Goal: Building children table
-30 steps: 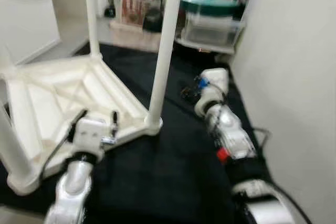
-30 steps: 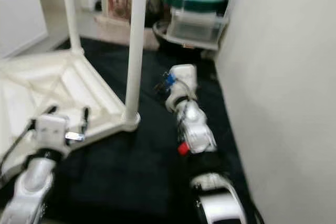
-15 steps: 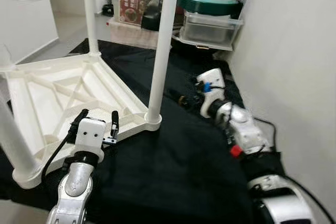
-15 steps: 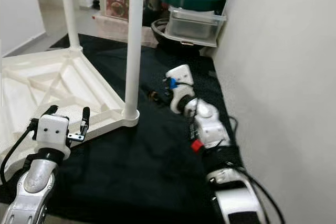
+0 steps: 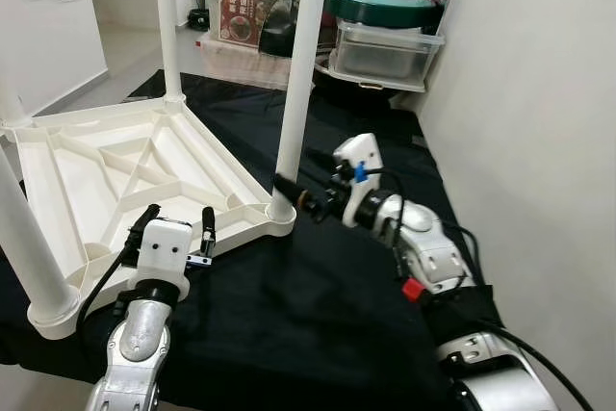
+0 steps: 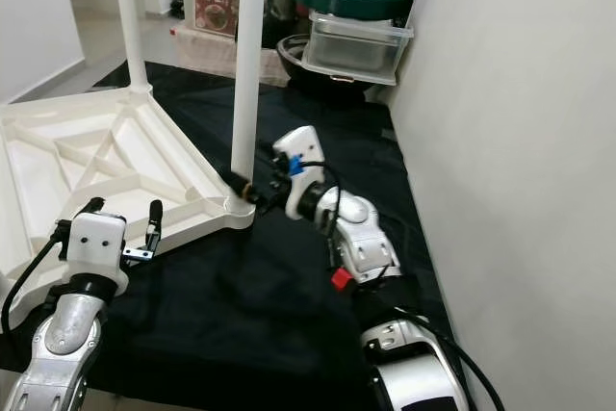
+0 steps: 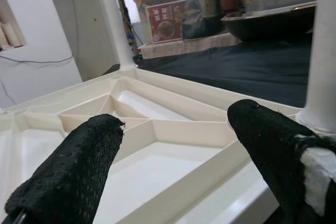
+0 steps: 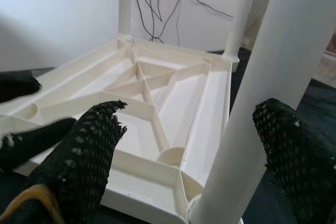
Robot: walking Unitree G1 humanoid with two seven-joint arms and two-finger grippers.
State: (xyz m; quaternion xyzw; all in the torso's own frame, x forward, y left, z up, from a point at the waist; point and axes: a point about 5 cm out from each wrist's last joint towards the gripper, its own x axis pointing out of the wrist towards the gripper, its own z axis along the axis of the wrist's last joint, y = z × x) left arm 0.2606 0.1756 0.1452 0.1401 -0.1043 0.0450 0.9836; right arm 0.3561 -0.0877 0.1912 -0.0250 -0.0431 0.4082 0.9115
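Observation:
A white plastic children's table (image 5: 115, 166) lies upside down on a black mat (image 5: 318, 305). Its near right leg (image 5: 295, 84) stands upright in its corner socket; another leg (image 5: 166, 26) stands at the far corner and a third (image 5: 27, 247) at the near left. My right gripper (image 5: 296, 180) is open at the foot of the near right leg, one finger on each side of it; the right wrist view has that leg (image 8: 252, 103) between the fingers (image 8: 89, 145). My left gripper (image 5: 175, 223) is open, just over the table's near rim (image 7: 210, 182).
A white wall (image 5: 539, 93) runs close along the right. Behind the mat stand storage boxes (image 5: 250, 2) and a clear container with a green lid (image 5: 385, 21). A black cable (image 5: 472, 238) lies by my right arm.
My right gripper has swung left across the mat to the foot of the near right leg. The left gripper has stayed put. The head camera settled and the blur cleared.

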